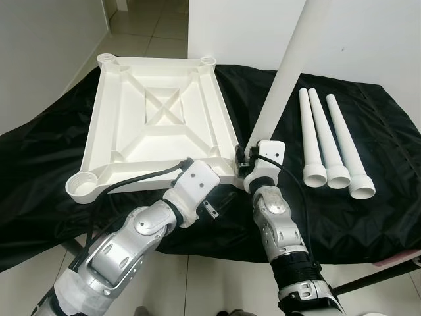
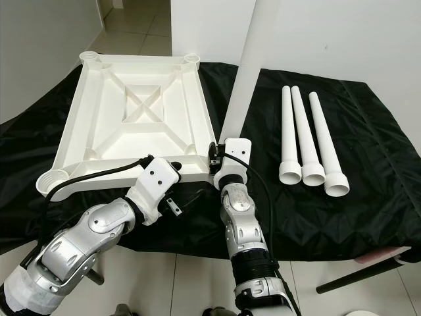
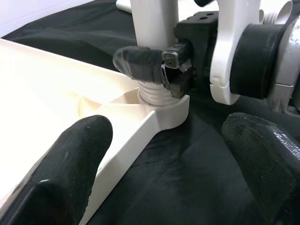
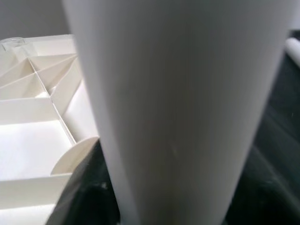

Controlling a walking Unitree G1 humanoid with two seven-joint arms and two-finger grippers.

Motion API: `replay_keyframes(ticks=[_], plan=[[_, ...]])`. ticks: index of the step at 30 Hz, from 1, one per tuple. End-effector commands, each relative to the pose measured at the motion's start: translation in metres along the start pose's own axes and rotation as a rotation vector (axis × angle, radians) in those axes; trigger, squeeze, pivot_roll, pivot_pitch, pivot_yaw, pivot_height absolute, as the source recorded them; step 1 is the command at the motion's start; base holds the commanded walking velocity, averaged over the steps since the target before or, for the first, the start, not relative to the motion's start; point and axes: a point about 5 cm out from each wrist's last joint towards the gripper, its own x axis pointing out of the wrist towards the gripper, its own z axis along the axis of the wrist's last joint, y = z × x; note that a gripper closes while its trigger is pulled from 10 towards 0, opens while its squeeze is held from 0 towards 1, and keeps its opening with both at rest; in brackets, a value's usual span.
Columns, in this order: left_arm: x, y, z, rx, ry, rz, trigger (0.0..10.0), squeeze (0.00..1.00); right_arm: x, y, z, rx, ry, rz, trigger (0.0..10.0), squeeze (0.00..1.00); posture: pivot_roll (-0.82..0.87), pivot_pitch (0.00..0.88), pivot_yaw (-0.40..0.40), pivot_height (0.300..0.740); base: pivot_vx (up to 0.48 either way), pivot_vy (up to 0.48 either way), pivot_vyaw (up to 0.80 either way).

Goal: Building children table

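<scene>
The white table top (image 1: 115,141) lies upside down on a black cloth, with a round socket at each corner. One long white leg (image 1: 289,59) stands upright in the near right corner socket (image 3: 176,110), its threaded end (image 3: 152,93) partly showing above the socket. My right gripper (image 1: 248,157) is shut on this leg just above the socket. My left gripper (image 3: 168,140) is open, low by the table top's near edge just left of that corner, with the rim between its fingers (image 3: 70,173). Three loose white legs (image 1: 335,138) lie side by side to the right.
The black cloth (image 1: 368,197) covers a low surface and hangs over its near edge. Beyond it are a tiled floor (image 1: 148,29) and white walls (image 1: 39,46). A dark bar (image 1: 375,280) slants at the bottom right.
</scene>
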Motion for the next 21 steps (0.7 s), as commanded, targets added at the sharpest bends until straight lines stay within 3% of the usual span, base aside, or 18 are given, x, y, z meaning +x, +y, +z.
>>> replay_keyframes(ticks=[1, 9, 10, 11, 12, 13, 15, 21], plan=[[0.0, -0.007, -0.001, 0.01, 0.0, -0.115, 10.0, 0.0, -0.005, -0.006, -0.013, 0.007, 0.059, -0.027, 10.0, 1.0, 0.0, 0.062, -0.051, 0.74, 0.0, 0.0, 0.0], [0.0, -0.007, -0.001, 0.013, 0.002, -0.115, 10.0, 0.0, -0.001, -0.012, -0.002, 0.027, 0.005, 0.019, 10.0, 1.0, 0.0, 0.059, -0.048, 0.74, 0.0, 0.0, 0.0], [0.0, -0.007, -0.001, 0.014, 0.003, -0.116, 10.0, 0.0, 0.003, -0.019, 0.005, 0.04, -0.022, 0.06, 10.0, 1.0, 0.0, 0.056, -0.046, 0.74, 0.0, 0.0, 0.0], [0.0, -0.007, -0.001, 0.014, 0.003, -0.117, 10.0, 0.0, 0.006, -0.026, 0.009, 0.036, -0.039, 0.127, 10.0, 0.64, 0.0, 0.054, -0.045, 0.74, 0.0, 0.0, 0.0], [0.0, -0.007, -0.001, 0.014, 0.003, -0.117, 10.0, 0.0, 0.006, -0.026, 0.009, 0.036, -0.039, 0.127, 10.0, 0.64, 0.0, 0.054, -0.045, 0.74, 0.0, 0.0, 0.0], [0.0, -0.007, -0.001, 0.016, 0.003, -0.118, 10.0, 0.0, 0.008, -0.029, 0.012, 0.021, -0.046, 0.207, 10.0, 0.0, 0.0, 0.054, -0.043, 0.74, 0.0, 0.0, 0.0], [0.0, -0.007, -0.001, 0.016, 0.003, -0.118, 10.0, 0.0, 0.008, -0.029, 0.012, 0.021, -0.046, 0.207, 10.0, 0.0, 0.0, 0.054, -0.043, 0.74, 0.0, 0.0, 0.0], [0.001, -0.006, -0.001, 0.019, 0.002, -0.123, 10.0, 0.0, 0.015, -0.035, 0.019, -0.066, -0.037, 0.429, 10.0, 0.0, -0.01, 0.053, -0.033, 0.74, 0.0, 0.0, 0.0]])
